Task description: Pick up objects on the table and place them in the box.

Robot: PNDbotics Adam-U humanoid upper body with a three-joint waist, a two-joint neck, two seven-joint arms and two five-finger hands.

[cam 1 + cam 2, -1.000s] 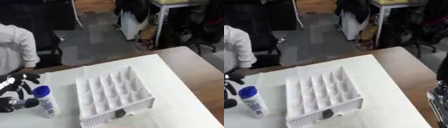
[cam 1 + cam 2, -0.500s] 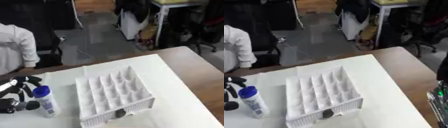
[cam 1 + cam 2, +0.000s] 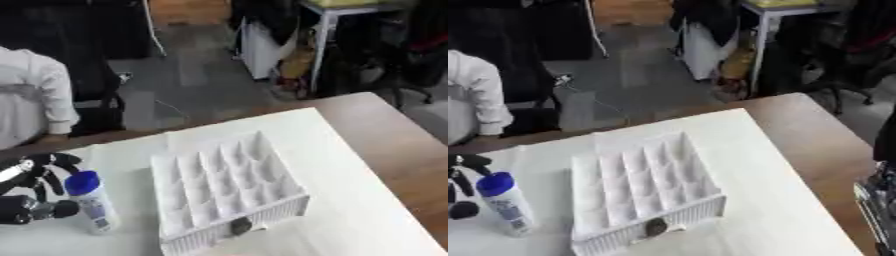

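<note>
A white bottle (image 3: 91, 206) with a blue cap stands upright on the white sheet, left of the box. The box (image 3: 273, 214) is a white tray divided into several empty compartments, with a small dark round thing (image 3: 239, 226) on its front wall. My black left hand (image 3: 28, 186) is at the bottle's left side. Its fingers reach toward the cap and its thumb lies by the label, not closed round the bottle. My right hand (image 3: 873, 201) shows only as a sliver at the lower right edge, fingers up and holding nothing.
A white sheet (image 3: 350, 210) covers most of the brown wooden table (image 3: 394, 140), whose bare wood shows on the right. Beyond the far edge are the floor, a dark chair and office clutter.
My left hand's fingers have edged slightly closer to the bottle's cap. The bottle and the box stand where they were.
</note>
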